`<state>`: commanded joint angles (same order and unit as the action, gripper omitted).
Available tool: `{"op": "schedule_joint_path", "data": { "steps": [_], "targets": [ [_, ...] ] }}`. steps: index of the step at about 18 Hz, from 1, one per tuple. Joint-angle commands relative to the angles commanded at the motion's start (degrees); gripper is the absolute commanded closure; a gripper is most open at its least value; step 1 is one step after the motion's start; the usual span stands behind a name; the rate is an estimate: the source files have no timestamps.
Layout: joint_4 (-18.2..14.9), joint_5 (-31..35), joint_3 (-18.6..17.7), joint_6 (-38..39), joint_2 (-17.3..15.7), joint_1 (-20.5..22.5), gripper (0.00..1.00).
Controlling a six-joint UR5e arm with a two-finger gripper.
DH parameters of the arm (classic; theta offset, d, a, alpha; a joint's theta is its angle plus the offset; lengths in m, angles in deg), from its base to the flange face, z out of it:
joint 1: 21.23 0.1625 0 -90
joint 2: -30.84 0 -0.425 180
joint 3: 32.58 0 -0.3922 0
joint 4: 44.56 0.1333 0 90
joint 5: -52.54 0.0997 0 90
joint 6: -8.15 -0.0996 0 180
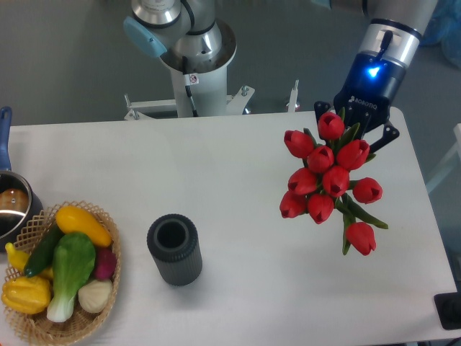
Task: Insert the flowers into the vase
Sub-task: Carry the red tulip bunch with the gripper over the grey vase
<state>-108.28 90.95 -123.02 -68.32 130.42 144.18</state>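
Observation:
The flowers [328, 180], a bunch of red tulip buds with green stems and leaves, hang over the right side of the white table. My gripper [354, 124] sits right behind the top of the bunch, and its dark fingers close around the stems, which the buds mostly hide. The bunch looks lifted off the table. The vase [174, 249], a dark grey ribbed cylinder with a round open mouth, stands upright at the front middle of the table, well to the left of the flowers.
A wicker basket [34, 324] with green, yellow and purple vegetables stands at the front left. A metal pot [11, 209] with a blue handle is at the left edge. The arm's base [193, 65] stands behind the table.

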Motion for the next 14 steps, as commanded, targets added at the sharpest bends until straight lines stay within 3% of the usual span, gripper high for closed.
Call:
{"op": "schedule_joint_path", "data": {
  "steps": [7,14],
  "targets": [
    [2.28,-1.40,-2.64,0.00,-0.44,-0.09,0.76],
    [3.43,-10.80,-2.81,0.00,1.05,-2.63,0.76]
  ]
}}
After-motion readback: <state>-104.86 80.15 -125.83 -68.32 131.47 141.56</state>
